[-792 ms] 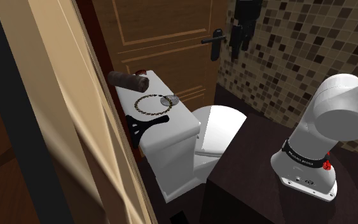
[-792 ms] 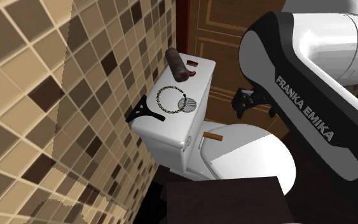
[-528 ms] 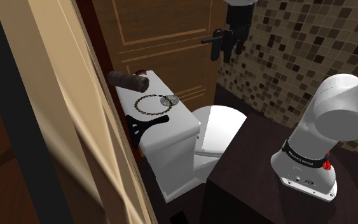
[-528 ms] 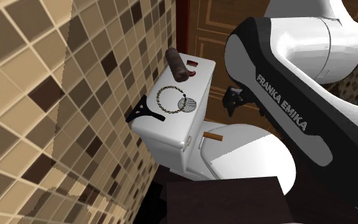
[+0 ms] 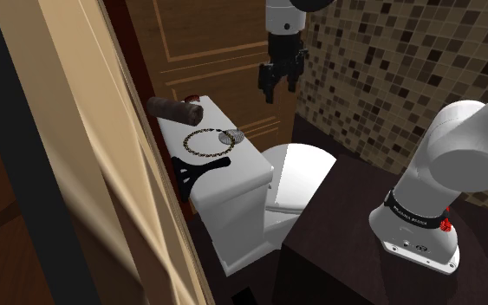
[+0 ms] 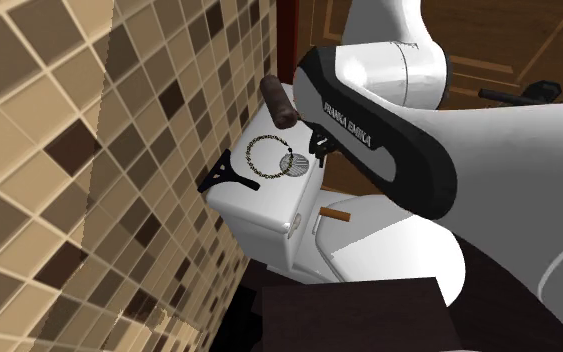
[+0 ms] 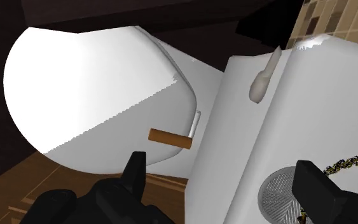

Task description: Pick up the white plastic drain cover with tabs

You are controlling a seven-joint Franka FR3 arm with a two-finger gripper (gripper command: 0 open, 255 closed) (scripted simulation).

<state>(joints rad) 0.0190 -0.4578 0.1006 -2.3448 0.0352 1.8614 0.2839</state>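
While the tool [image 7: 220, 167] stands spread, the drain cover [image 7: 278, 195] is a round, pale grey, slotted disc.

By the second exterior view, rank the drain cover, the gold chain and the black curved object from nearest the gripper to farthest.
1. Drain cover: on the tank lid edge, beside the open gripper.
2. Gold chain: mid-lid, just beyond the cover.
3. Black curved object: at the lid's far end, by the tiled wall.
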